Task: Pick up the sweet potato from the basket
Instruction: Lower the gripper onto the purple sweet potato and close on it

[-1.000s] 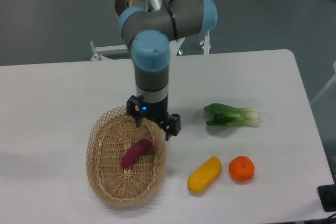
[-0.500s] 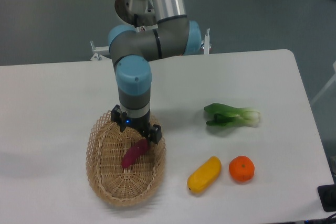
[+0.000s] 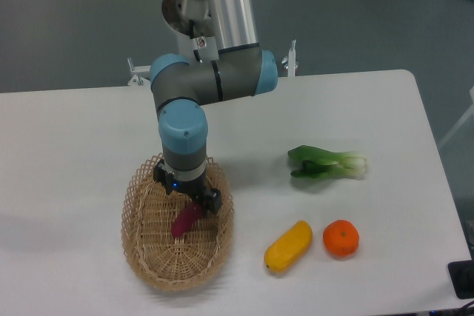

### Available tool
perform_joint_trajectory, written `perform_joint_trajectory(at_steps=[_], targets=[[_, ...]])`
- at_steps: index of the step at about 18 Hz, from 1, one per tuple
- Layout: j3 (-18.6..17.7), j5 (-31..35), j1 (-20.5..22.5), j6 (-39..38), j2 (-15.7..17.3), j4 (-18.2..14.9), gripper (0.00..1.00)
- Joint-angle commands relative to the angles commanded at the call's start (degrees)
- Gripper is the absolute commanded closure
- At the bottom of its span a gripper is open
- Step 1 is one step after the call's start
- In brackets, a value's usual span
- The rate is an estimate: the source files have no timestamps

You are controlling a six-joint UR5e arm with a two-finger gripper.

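The sweet potato (image 3: 182,221), a small purple-magenta tuber, lies inside the tan wicker basket (image 3: 141,246) at the front left of the table. My gripper (image 3: 189,199) hangs straight down into the basket, right over the upper end of the sweet potato. Its body hides the fingertips, so I cannot see whether the jaws are open or touch the tuber. The upper end of the sweet potato is hidden behind the gripper.
A yellow oblong vegetable (image 3: 288,246) and an orange (image 3: 341,237) lie to the right of the basket. A green bok choy (image 3: 326,162) lies further back right. The table's front edge runs just below the basket.
The gripper has moved left and down, from the basket's right rim into the basket over the sweet potato. The sweet potato has not moved.
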Motion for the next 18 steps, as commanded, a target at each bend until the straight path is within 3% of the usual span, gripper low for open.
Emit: perform_joint_trajectory(at_steps=[3,7,11,14,18], targets=[[0.09,0.52,-0.35,0.0,-0.79,1.05,0.06],[0.35,0.7,-0.27,0.17,-0.62,1.15,0.47],[0.53,0.79,-0.26,0.35,-0.36,1.15,0.76],[0.79,0.79,-0.26,0.35,0.0,1.06,0.84],[1.58,0.44,0.17,0.44,1.22,0.97,0.83]])
